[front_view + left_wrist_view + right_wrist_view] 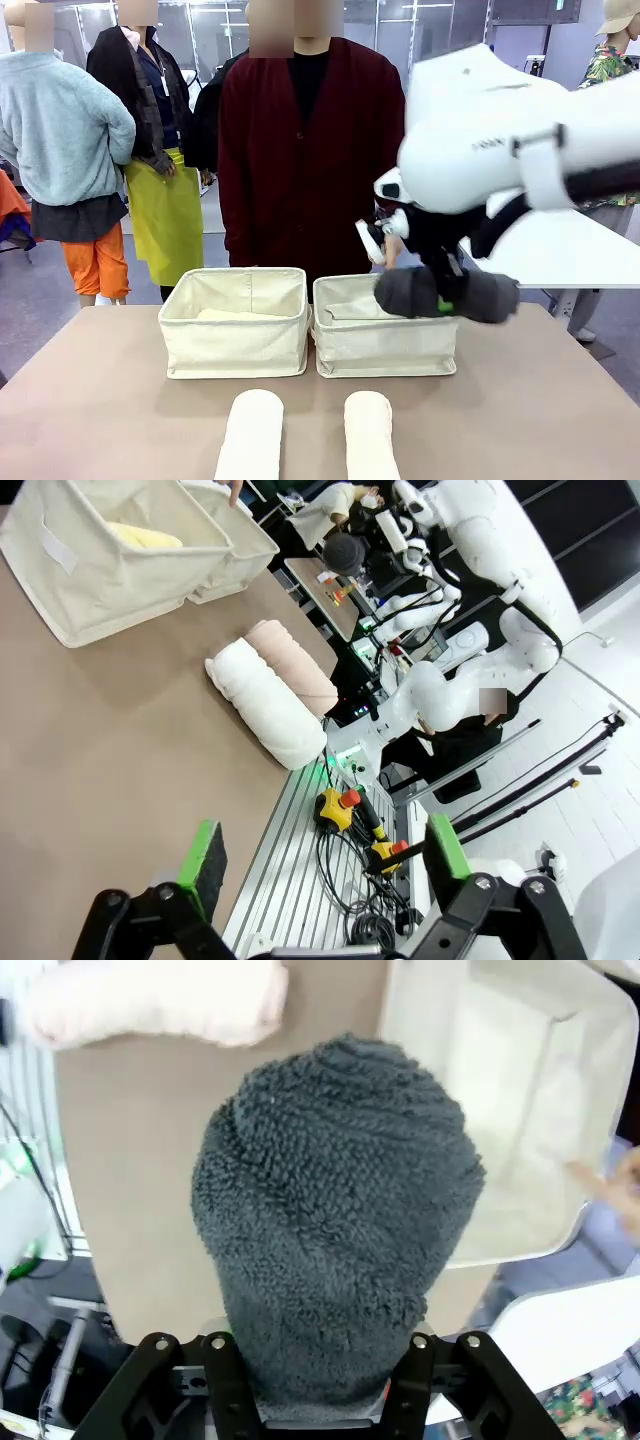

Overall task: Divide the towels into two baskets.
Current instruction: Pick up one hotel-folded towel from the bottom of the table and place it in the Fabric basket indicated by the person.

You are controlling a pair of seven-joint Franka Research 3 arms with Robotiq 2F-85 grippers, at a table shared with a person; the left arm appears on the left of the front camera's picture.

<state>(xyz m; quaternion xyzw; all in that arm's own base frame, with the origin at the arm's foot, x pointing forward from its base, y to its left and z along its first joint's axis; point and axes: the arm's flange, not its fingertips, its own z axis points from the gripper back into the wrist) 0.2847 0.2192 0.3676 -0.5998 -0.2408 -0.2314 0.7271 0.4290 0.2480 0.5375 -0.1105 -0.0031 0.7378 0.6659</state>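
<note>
Right now my right tool (445, 300) pinches the dark grey towel (488, 296) in the air near the right basket (385, 350), not yet over it. I'd centre it over the opening, lower, then release. My left tool (325, 858) is spread.

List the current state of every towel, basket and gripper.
dark grey towel: held aloft near right basket.
pale yellow towel: inside left basket.
white towel: lying on table.
cream-pink towel: lying on table.
left gripper: open, empty.
right gripper: shut on dark grey towel.
</note>
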